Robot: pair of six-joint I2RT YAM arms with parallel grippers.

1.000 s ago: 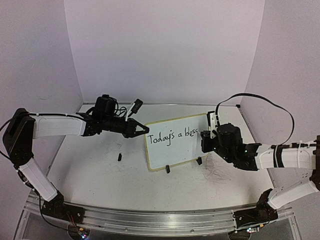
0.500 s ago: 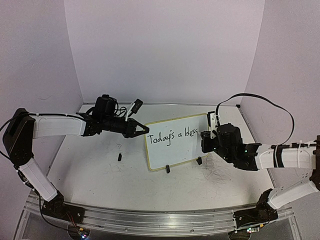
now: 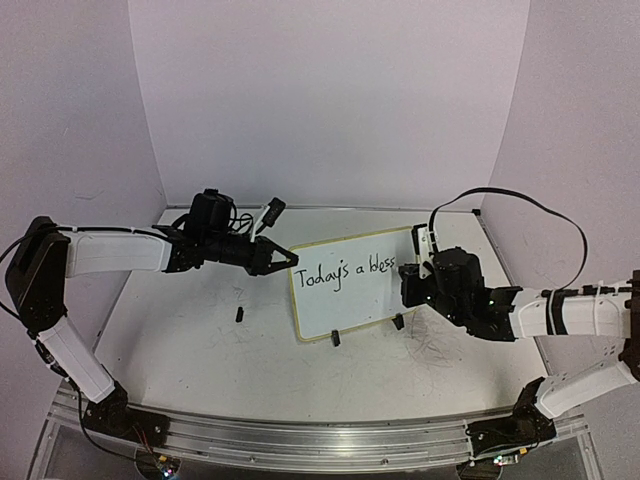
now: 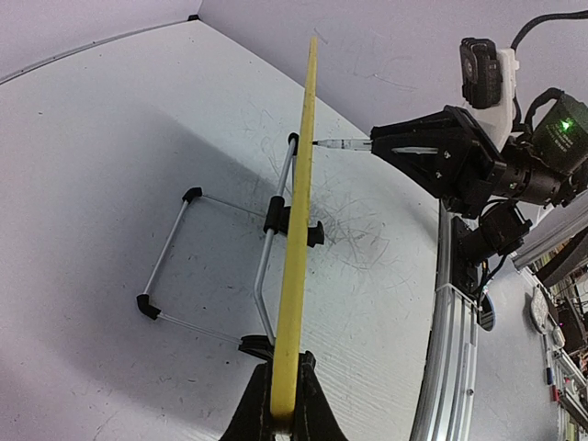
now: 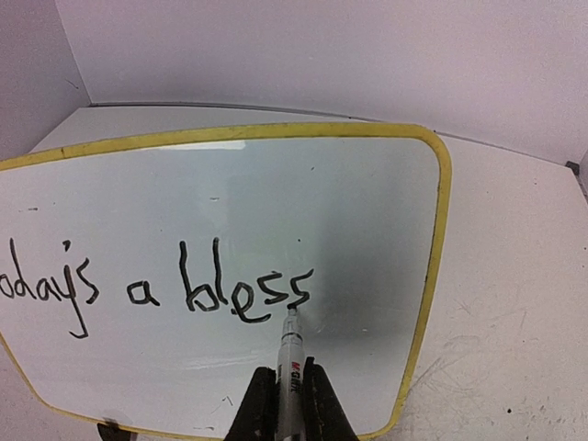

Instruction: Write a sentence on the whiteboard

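The whiteboard (image 3: 345, 300) stands tilted on the table, with a pale-yellow rim. The sentence (image 3: 345, 272) on it reads "Today's a bless" in black. My left gripper (image 3: 290, 260) is shut on the board's left edge; the left wrist view shows the rim (image 4: 299, 230) edge-on between the jaws of that gripper (image 4: 283, 413). My right gripper (image 3: 408, 280) is shut on a white marker (image 5: 290, 358). In the right wrist view my right gripper (image 5: 287, 395) points the marker at the board (image 5: 349, 184). Its tip touches the end of the last "s" of the lettering (image 5: 220, 292).
A small black piece (image 3: 240, 314) lies on the table left of the board. Faint grey scribbles (image 3: 435, 350) mark the tabletop at the right. A wire stand with black feet (image 4: 184, 257) props the board from behind. Walls close in on three sides; a metal rail (image 3: 320, 440) runs along the front.
My right gripper has shifted very slightly left with the marker, and the last "s" shows more fully. The left arm and the board have not moved.
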